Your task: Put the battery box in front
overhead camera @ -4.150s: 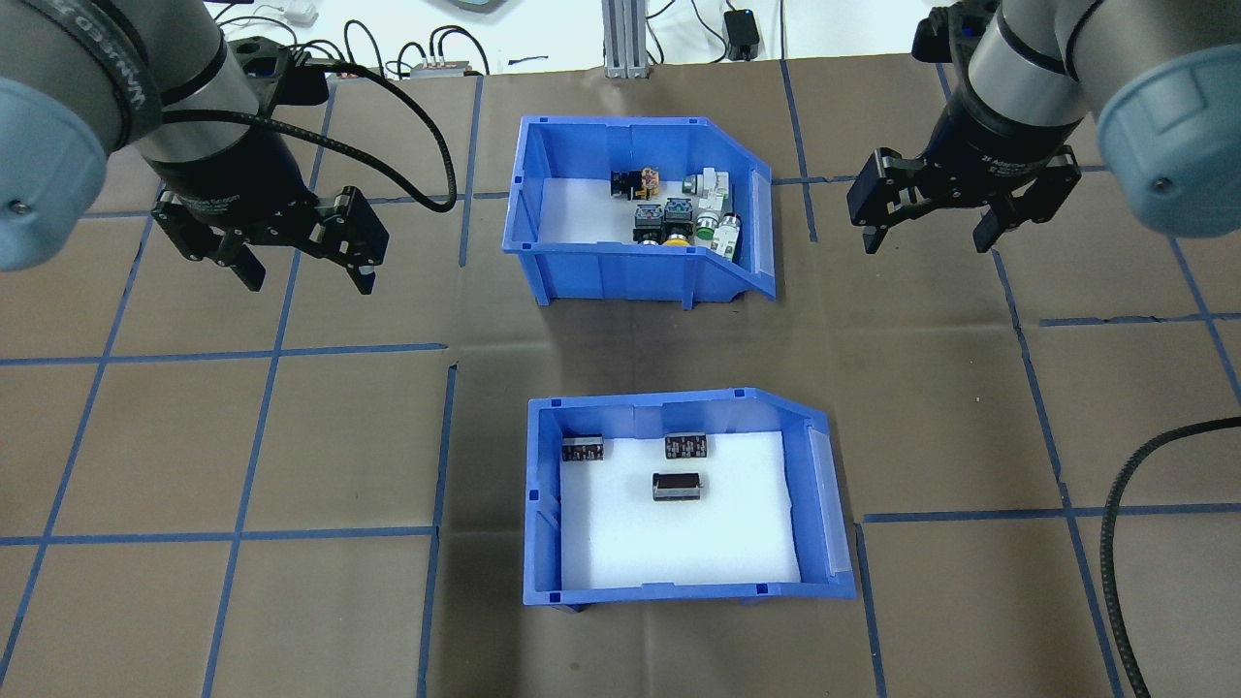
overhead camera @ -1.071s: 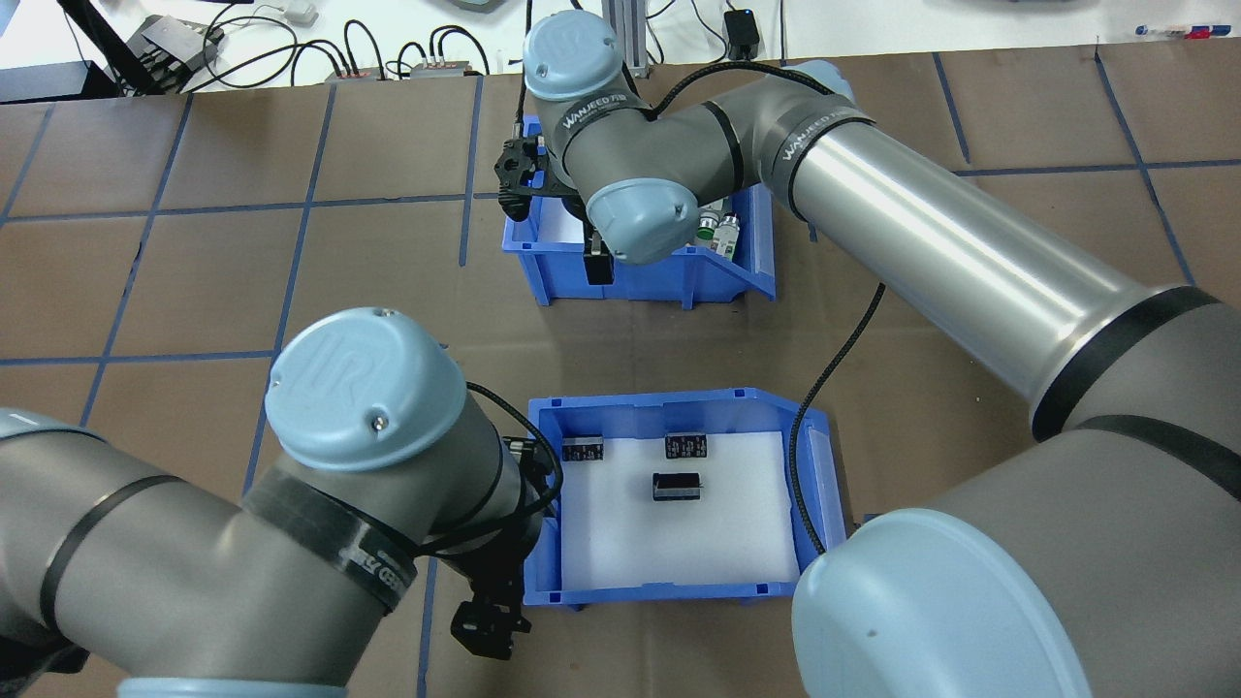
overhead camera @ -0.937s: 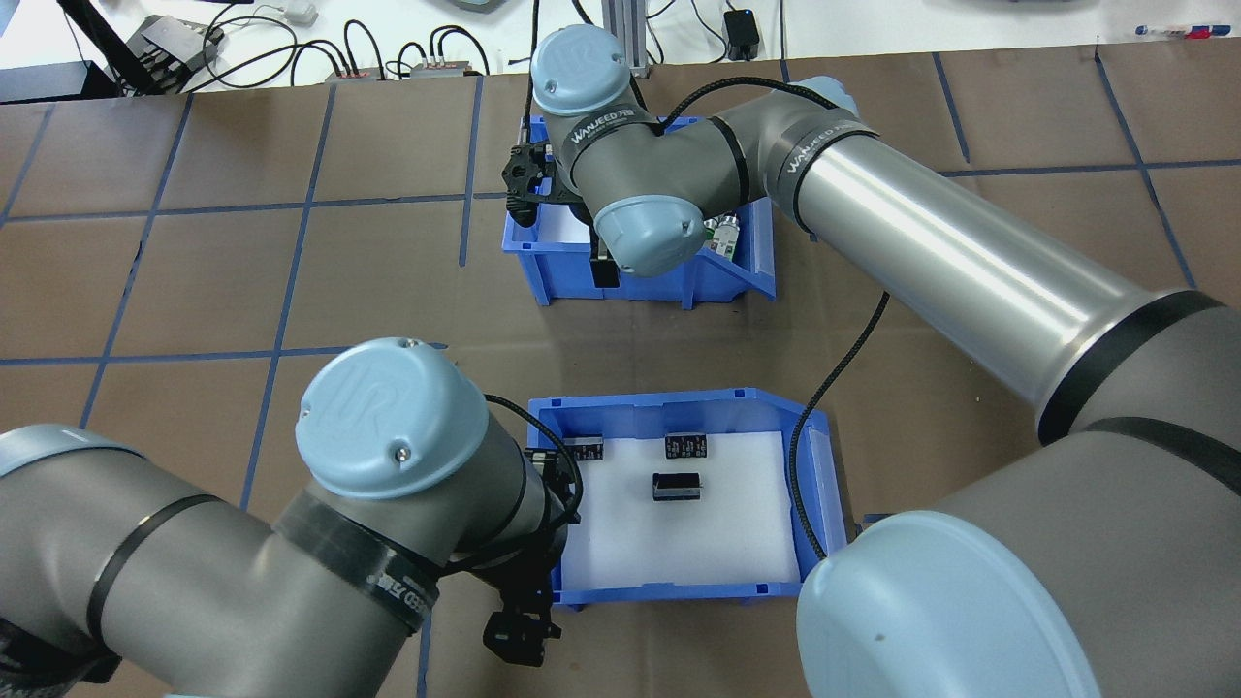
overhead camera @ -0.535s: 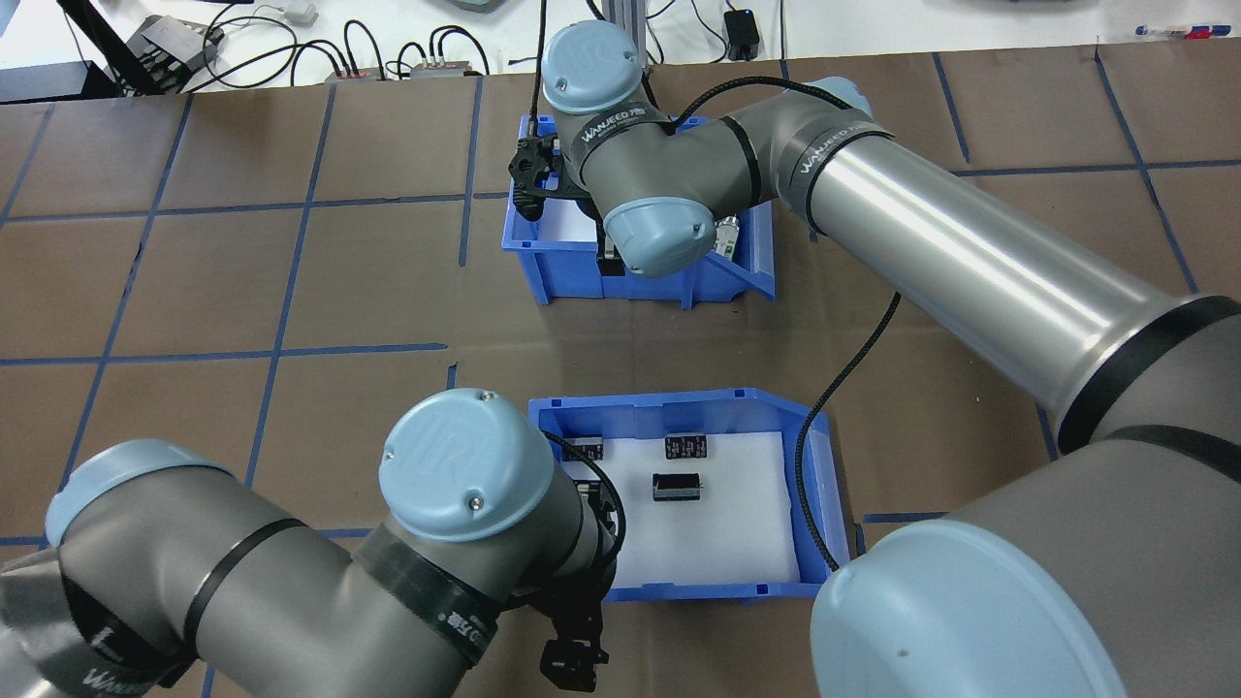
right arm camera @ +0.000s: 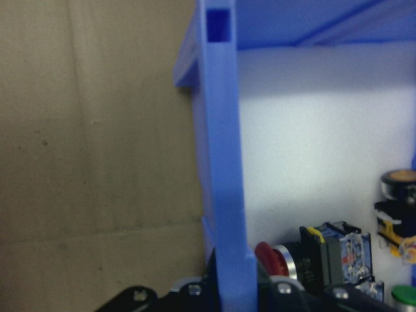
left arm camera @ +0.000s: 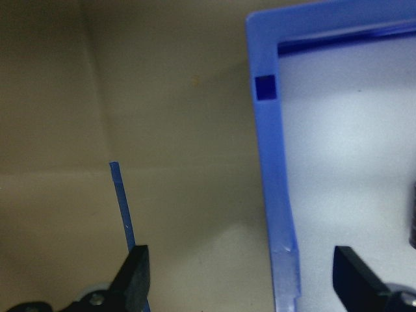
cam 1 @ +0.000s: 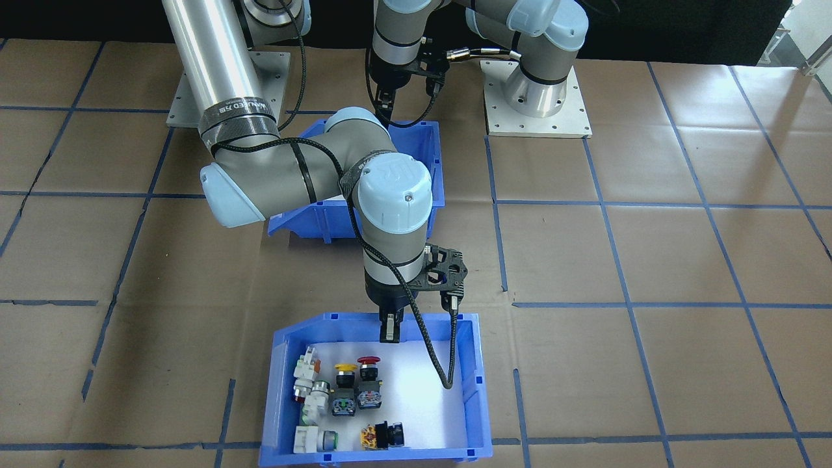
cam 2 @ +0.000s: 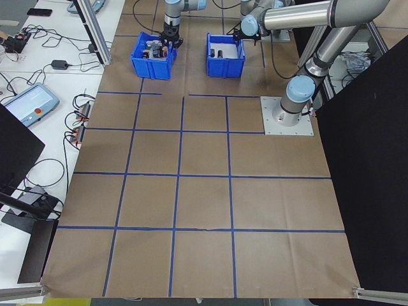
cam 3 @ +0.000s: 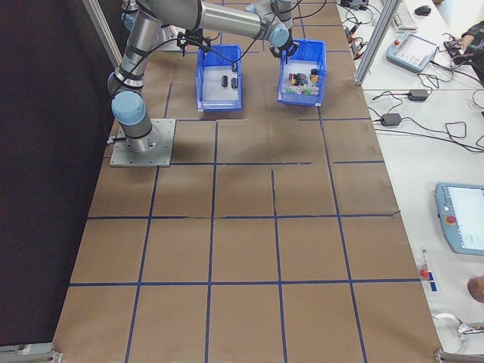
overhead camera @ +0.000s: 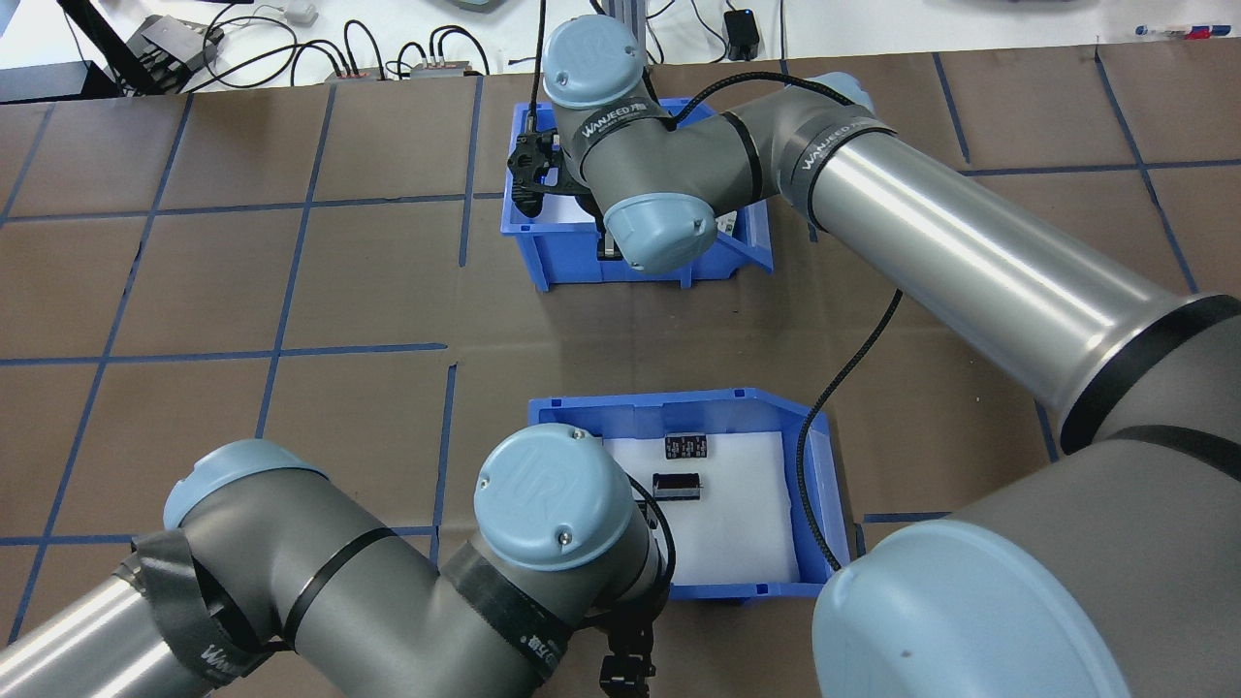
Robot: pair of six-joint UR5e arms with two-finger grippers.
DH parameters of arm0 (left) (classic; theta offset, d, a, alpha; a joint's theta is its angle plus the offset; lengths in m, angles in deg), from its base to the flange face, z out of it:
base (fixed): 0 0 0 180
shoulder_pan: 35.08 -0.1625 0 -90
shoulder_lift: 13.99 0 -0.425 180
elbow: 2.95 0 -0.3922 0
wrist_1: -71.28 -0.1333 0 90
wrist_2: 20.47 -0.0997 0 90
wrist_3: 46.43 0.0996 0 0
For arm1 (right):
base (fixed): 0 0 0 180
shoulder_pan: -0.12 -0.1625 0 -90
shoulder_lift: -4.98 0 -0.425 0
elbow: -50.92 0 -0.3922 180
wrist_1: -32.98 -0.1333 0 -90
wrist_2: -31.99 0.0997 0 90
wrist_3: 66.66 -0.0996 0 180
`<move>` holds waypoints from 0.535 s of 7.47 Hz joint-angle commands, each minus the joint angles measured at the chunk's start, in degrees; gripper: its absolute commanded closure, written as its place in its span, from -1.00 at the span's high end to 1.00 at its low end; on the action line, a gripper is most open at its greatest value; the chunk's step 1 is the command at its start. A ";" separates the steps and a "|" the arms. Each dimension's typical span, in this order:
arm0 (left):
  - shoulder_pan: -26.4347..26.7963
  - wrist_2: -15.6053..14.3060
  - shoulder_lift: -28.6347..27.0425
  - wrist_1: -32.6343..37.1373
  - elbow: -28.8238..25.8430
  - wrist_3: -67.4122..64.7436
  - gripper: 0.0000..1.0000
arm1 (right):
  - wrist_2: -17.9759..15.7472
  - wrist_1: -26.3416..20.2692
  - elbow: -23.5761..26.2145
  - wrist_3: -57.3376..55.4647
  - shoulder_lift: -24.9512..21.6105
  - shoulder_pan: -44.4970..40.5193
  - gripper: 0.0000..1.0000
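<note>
battery box (overhead camera: 732,504): blue bin, white foam liner, on the counter (overhead camera: 291,291) in the half near the robot; two black batteries (overhead camera: 677,486) visible inside, more may be hidden under the left arm
battery box position: directly robot-side of the switch box, clear gap of brown paper between them, sloped cut-away side to the right in the overhead view
left gripper (left arm camera: 240,279): jaws wide apart, straddling the box's near wall, one finger (left arm camera: 133,270) outside over the brown paper, the other over the white foam inside; wall sits between them, not pinched, holding nothing
left arm: elbow and wrist cover the near-left corner of the battery box in the overhead view
switch box (overhead camera: 572,262): alike blue bin, far half of the counter, holds red, yellow, green and white push-button switches (cam 1: 351,383)
right gripper (cam 1: 389,328): down at the robot-side wall of the switch box, closed onto that wall; wrist view shows the blue wall running right down between the finger bases
right arm: reaches across from the right over the far bin, black cable (overhead camera: 853,359) hanging beneath it
counter: brown paper with blue tape grid
far edge beyond the counter: white bench with cables and small devices (overhead camera: 742,29)
</note>
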 commanded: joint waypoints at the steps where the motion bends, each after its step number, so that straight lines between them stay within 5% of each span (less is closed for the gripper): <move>1: 0.19 -0.53 -0.56 -0.52 0.40 -1.30 1.00 | -0.04 -0.43 -0.34 2.38 -1.89 1.22 -0.98; 4: 0.45 -2.99 -4.16 -4.03 0.31 -3.40 1.00 | 0.57 -7.88 1.32 14.39 -9.60 11.65 -0.98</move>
